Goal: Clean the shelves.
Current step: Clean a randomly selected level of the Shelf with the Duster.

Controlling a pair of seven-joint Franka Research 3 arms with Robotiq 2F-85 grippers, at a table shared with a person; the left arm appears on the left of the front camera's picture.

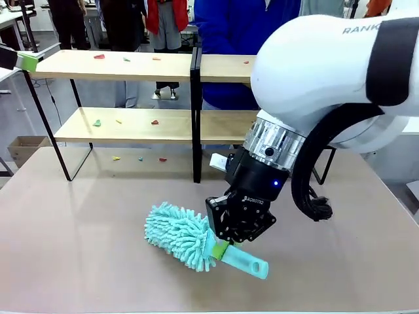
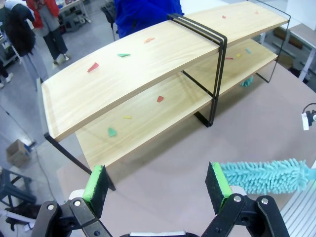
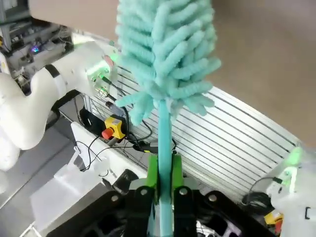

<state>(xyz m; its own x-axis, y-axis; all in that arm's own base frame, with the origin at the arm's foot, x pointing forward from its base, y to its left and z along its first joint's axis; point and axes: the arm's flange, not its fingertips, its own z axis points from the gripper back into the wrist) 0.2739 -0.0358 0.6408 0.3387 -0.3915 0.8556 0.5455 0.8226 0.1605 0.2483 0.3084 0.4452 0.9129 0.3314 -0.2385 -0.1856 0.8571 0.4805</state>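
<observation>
Spanning the far side of the worktop (image 1: pixel 78 248), well beyond the jaws of the right gripper (image 1: pixel 221 248) and ahead of those of the left gripper (image 2: pixel 158 183): shelves (image 1: pixel 118 65), two long pale boards with a fine wood grain, on a thin black metal frame with a black central upright. Dotted on both boards with small flat scraps (image 1: pixel 97 122) in red, green and yellow; a few more on the worktop under the lower board. Pinched tight in the right jaws by its smooth turquoise plastic handle: a duster (image 1: pixel 180 235), its head a fluffy bundle of soft chenille strands just ahead of those jaws, low over the worktop, contact not clear. Spread wide, with nothing between the green pads (image 2: pixel 96 183): the left jaws, raised above the worktop, duster head off to one side. Matte, plain beige worktop. Beyond the shelves, a person in a blue top; grey floor, a cardboard box (image 1: pixel 26 147), more people farther back.
</observation>
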